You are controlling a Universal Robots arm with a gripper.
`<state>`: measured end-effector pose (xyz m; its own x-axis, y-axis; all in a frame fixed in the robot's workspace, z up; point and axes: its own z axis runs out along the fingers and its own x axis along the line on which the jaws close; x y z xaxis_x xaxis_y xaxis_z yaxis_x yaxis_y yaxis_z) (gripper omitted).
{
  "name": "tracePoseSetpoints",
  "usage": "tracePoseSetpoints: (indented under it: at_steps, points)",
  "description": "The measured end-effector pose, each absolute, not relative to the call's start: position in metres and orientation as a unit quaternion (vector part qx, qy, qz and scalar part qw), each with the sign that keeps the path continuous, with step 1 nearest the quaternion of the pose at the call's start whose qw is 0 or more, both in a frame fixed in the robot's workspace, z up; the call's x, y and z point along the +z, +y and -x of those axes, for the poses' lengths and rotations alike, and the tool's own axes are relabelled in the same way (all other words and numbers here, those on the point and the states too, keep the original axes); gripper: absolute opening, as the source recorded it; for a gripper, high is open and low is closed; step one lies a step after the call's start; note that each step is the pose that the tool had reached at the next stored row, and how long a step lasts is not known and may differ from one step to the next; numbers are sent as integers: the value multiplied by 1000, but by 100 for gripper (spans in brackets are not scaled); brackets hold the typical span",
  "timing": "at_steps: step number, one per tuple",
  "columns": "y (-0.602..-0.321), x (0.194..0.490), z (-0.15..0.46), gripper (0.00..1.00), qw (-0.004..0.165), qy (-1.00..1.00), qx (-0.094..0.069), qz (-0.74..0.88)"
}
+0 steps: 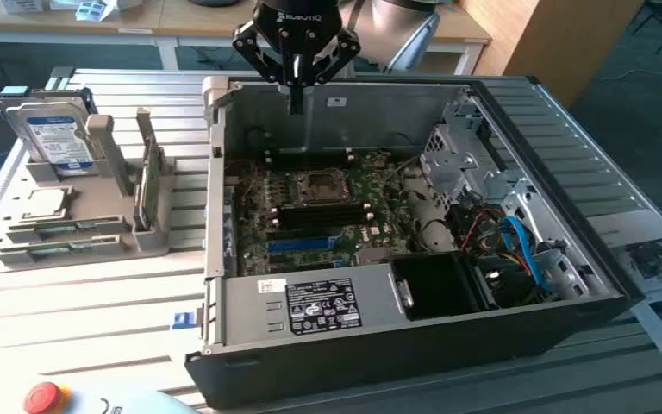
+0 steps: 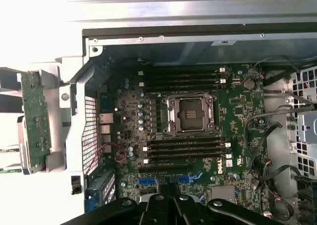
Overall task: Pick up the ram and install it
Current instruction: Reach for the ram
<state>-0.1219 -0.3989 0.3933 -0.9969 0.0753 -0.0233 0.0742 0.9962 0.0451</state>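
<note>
Black two-finger gripper [image 1: 296, 102] hangs above the motherboard in the open black metal desktop computer case [image 1: 423, 345], jaws together, nothing between them. Ram, a long thin green circuit-board stick [image 1: 146, 185], stands on edge in the grey plastic rack [image 1: 147, 243] on the exterior view's left of the case, well apart from the gripper. Green motherboard [image 2: 237, 111] lies exposed inside the case.
</note>
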Motion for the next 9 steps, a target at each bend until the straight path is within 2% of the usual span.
tracePoseSetpoints:
  at_steps: [9]
  points:
    - [-399, 393, 124, 10, 12, 999, 22, -37]
